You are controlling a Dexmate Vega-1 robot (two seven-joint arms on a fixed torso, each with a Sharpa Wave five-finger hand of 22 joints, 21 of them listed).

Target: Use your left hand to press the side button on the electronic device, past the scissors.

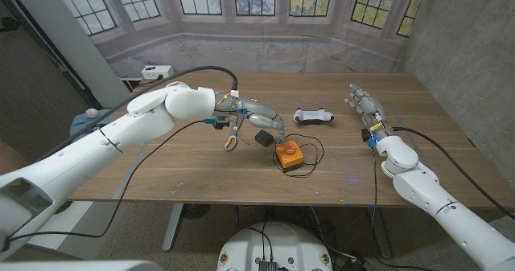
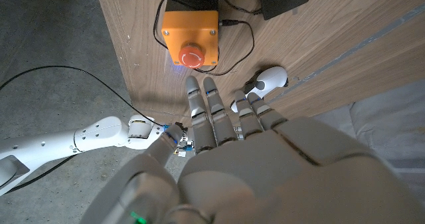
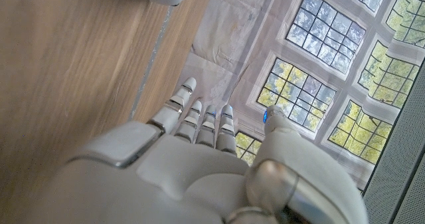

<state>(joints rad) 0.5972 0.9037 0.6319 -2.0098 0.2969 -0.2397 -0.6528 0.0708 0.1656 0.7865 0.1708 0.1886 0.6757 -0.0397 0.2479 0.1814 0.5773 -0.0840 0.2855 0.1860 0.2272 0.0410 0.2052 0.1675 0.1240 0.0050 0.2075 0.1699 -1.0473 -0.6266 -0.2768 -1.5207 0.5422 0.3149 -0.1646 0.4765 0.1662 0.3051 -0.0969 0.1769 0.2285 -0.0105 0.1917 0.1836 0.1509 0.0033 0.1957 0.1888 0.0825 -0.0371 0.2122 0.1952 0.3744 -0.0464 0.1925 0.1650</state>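
Left to right: left hand [image 1: 261, 120] poised past the scissors [image 1: 231, 139], empty, fingers straight and close together. Close by it a small black box [image 1: 263, 138] and an orange box [image 1: 288, 153] with a red button and a looped cable, then the white electronic device [image 1: 314, 116] apart from the fingertips, and far right the right hand [image 1: 362, 104], empty with fingers extended. Best done by carrying the fingers on toward the device, lowering one fingertip to its side (button itself too small to make out) and pushing squarely, so as not to skid the light casing. Open wood of the table [image 1: 201, 182] beyond the device and toward the far edge, with cable and black box crowding the near side.
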